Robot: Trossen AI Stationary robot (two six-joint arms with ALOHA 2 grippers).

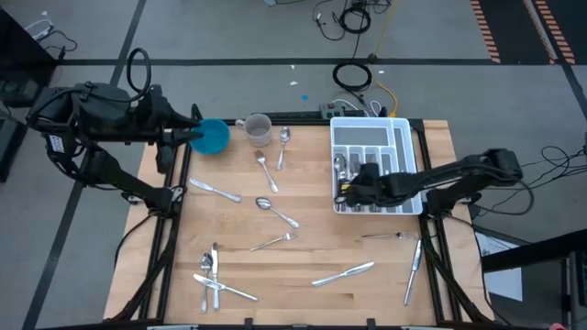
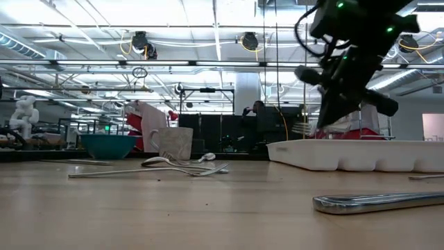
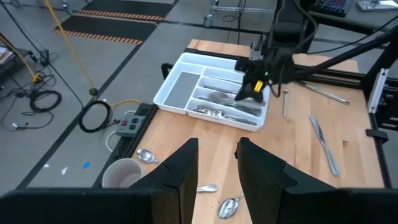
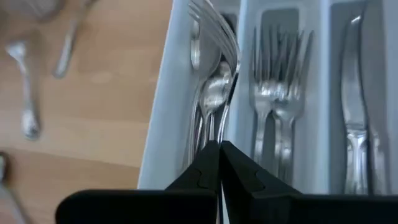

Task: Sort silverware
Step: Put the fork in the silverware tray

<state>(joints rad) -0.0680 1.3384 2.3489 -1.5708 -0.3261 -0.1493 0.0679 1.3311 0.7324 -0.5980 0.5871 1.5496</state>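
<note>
- Starting at your left, the left gripper point(image 1: 195, 136) hangs over the table's far left corner, right at the blue bowl point(image 1: 212, 137); in the left wrist view its fingers point(image 3: 180, 171) stand parted with nothing between them.
- Beside the bowl, near the far edge, stands a pale cup point(image 1: 258, 129), with a spoon point(image 1: 283, 145) just to its right.
- Down the left side, a knife point(image 1: 215, 191) lies close to the left edge, and a small cluster of silverware point(image 1: 214, 278) sits near the front left corner.
- You have bare wood in the middle, broken only by two forks and a spoon; another knife point(image 1: 344, 273) lies toward the front edge.
- Further right, the white tray point(image 1: 400, 126) sits against the far right of the table, its compartments already holding forks point(image 4: 277, 93), spoons point(image 4: 211, 93) and a knife point(image 4: 351, 106).
- The right gripper point(image 1: 348, 191) is low over the tray's near left compartment, fingers point(image 4: 202, 171) pressed together. A fork's tines point(image 4: 217, 31) rise just ahead of the tips, but you cannot tell whether it is pinched or merely lying in the slot.
- In front of the tray, a fork point(image 1: 385, 236) and a knife point(image 1: 414, 269) lie close to the right edge, leaving only a narrow strip of open wood there.
</note>
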